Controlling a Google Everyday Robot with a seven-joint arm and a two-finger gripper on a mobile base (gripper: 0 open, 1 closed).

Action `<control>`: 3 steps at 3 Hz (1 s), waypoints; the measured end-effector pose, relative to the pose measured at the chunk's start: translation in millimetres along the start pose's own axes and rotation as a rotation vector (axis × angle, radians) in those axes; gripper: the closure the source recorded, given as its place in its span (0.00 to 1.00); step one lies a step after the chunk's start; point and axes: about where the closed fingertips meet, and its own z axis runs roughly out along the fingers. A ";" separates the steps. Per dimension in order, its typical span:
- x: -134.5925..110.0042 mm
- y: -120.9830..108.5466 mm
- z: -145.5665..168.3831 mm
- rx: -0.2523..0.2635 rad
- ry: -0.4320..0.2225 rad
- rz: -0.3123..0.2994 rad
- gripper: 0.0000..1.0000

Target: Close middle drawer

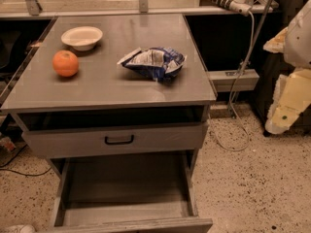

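The grey table stands in the middle. Below its slightly open top drawer, the middle drawer is pulled far out toward the camera. The end effector hangs at the right edge, well apart from the drawer; it is open. On the table lie a blue bag, a bowl and an orange. In my judgement the whole push is still left to do.

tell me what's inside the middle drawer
The middle drawer stands pulled out, and the floor that shows is bare grey metal, nothing on it. Its rear part runs under the top drawer, so that stretch is hidden. The gripper is right of the cabinet, away from it.
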 end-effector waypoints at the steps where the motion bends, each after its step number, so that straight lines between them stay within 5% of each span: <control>1: 0.0 0.0 0.0 0.000 0.000 0.000 0.00; 3: 0.0 0.0 0.0 0.000 0.000 0.000 0.42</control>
